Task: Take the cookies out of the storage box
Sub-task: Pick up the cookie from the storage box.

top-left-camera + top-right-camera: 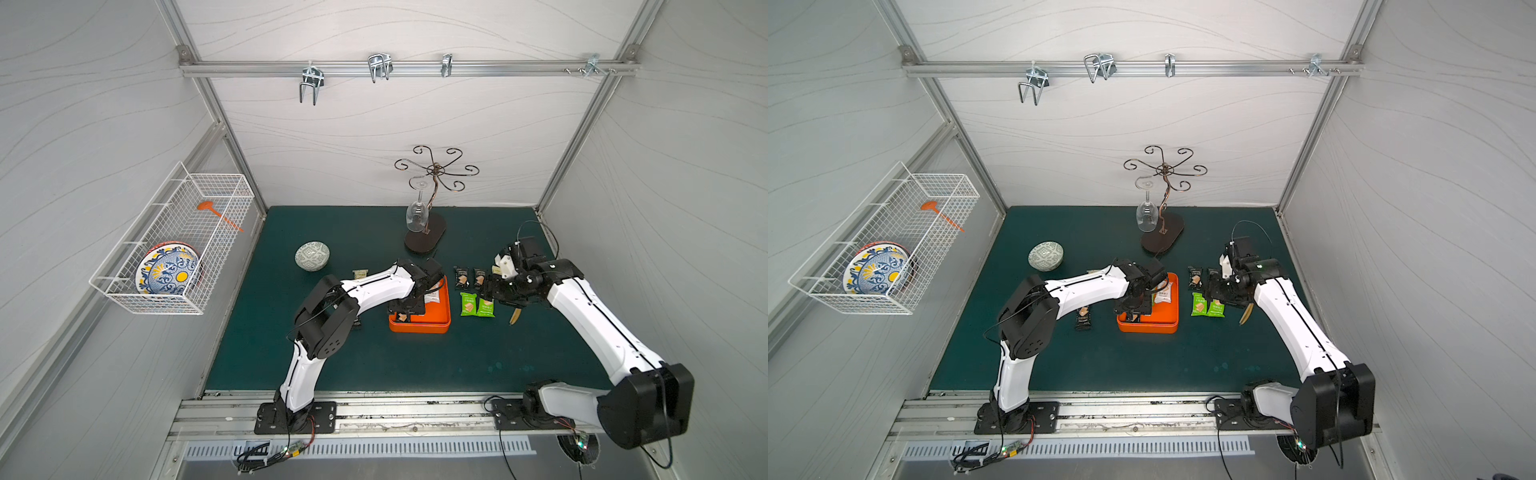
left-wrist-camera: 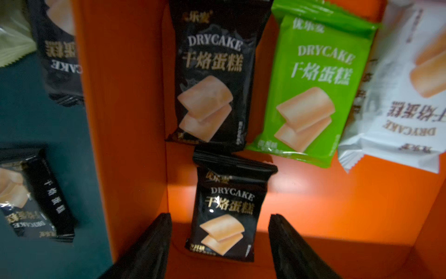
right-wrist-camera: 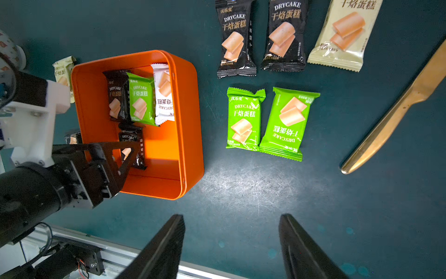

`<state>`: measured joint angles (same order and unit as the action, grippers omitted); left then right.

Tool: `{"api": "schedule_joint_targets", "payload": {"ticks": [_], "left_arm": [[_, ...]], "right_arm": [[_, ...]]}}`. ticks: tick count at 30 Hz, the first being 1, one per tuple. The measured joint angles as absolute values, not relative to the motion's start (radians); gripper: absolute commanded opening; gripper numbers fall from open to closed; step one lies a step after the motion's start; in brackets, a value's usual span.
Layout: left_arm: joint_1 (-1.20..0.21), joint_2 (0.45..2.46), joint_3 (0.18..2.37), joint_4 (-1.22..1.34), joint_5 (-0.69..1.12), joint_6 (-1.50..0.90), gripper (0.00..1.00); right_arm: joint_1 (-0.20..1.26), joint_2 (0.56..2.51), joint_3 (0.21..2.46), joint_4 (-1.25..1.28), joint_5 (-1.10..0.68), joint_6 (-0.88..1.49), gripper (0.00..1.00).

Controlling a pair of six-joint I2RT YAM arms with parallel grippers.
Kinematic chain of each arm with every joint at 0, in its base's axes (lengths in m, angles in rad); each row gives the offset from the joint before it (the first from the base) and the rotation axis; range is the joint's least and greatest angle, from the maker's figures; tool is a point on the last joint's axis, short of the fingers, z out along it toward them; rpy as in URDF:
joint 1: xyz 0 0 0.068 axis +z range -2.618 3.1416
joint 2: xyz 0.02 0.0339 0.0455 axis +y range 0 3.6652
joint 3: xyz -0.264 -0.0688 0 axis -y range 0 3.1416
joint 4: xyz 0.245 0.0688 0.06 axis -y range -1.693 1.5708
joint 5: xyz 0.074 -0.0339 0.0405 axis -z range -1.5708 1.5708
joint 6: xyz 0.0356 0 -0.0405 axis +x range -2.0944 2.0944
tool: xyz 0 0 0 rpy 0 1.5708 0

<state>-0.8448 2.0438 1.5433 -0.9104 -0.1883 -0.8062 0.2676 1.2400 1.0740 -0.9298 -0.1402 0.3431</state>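
Observation:
The orange storage box (image 1: pixel 419 328) (image 3: pixel 190 120) sits mid-table. Inside lie a black (image 2: pixel 210 79), a green (image 2: pixel 306 96) and a white cookie packet (image 2: pixel 398 96) in a row. A second black packet (image 2: pixel 229 193) lies nearer my left gripper (image 2: pixel 219 217), which is open and straddles it with a gap on each side. To the right of the box, black (image 3: pixel 235 41), pale yellow (image 3: pixel 345 33) and green packets (image 3: pixel 243 118) lie on the mat. Another black packet (image 1: pixel 1083 319) lies left of the box. My right gripper (image 3: pixel 231 217) hangs open above bare mat with nothing in it.
A gold knife (image 3: pixel 395 108) lies right of the green packets. A patterned bowl (image 1: pixel 312 256) sits upside down at the left. A glass stand (image 1: pixel 426 237) holding a wine glass (image 1: pixel 417 218) stands behind the box. A wire basket (image 1: pixel 174 245) hangs on the left wall.

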Motion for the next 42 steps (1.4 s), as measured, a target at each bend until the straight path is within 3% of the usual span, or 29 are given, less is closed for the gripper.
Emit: {"api": "schedule_joint_targets", "payload": {"ticks": [14, 30, 42], "left_arm": [[-0.842, 2.087, 1.543, -0.865, -0.145, -0.793, 0.67], [-0.830, 2.101, 1.543, -0.846, -0.128, -0.773, 0.50], [-0.829, 2.101, 1.543, -0.839, -0.124, -0.759, 0.47]], "right_arm": [[0.268, 1.240, 1.074, -0.930, -0.139, 0.343, 0.67], [0.267, 1.247, 1.074, -0.931, -0.133, 0.343, 0.67], [0.267, 1.247, 1.074, -0.936, -0.132, 0.350, 0.67]]}}
